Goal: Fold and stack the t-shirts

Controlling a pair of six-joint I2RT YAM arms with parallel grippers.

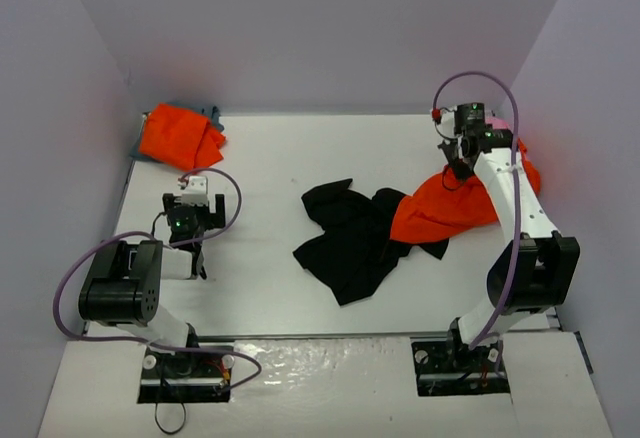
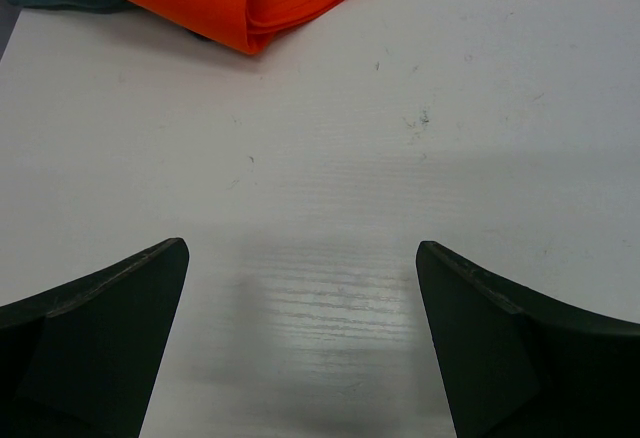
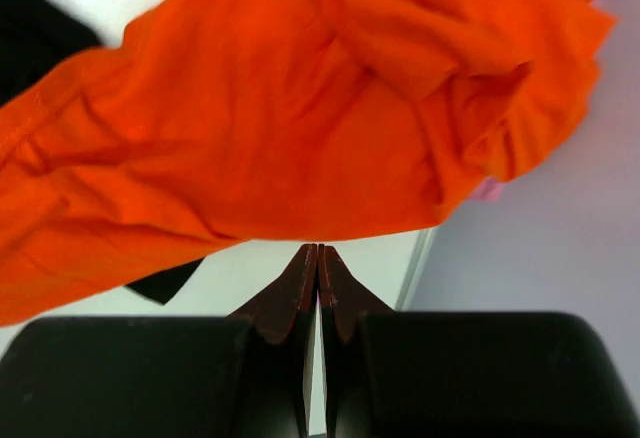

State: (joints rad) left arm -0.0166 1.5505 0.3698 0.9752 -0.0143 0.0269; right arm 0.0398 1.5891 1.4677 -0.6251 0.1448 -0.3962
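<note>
Pale lilac walls (image 1: 320,28) box in a white table (image 1: 270,158). At its centre the black shirt (image 1: 350,238) lies crumpled, sleeves and hem tangled. Its 3 o'clock edge lies under a loose orange shirt (image 1: 450,208), which spreads towards the right wall. At 10 o'clock a folded orange shirt (image 1: 180,136) sits on a blue-grey shirt (image 1: 210,113). A sliver of pink shirt (image 3: 487,190) shows by the wall beyond the loose orange one.

The left gripper (image 2: 300,258) hovers over bare table at 9 o'clock, jaws spread wide and empty. The right gripper (image 3: 318,253), at 2 o'clock, has its jaws pressed together in the air, well above the orange shirt.

All these shirts look light, limp and thin, not fragile. I judge a pinch will lift one layer while the rest trails and bunches, and the cloth will likely slide easily on the smooth table. The best holds are probably seamed edges: shoulders, hem corners or collar. The black shirt probably needs the orange one drawn off it first, then both hem corners or both shoulders taken together to spread it flat.
</note>
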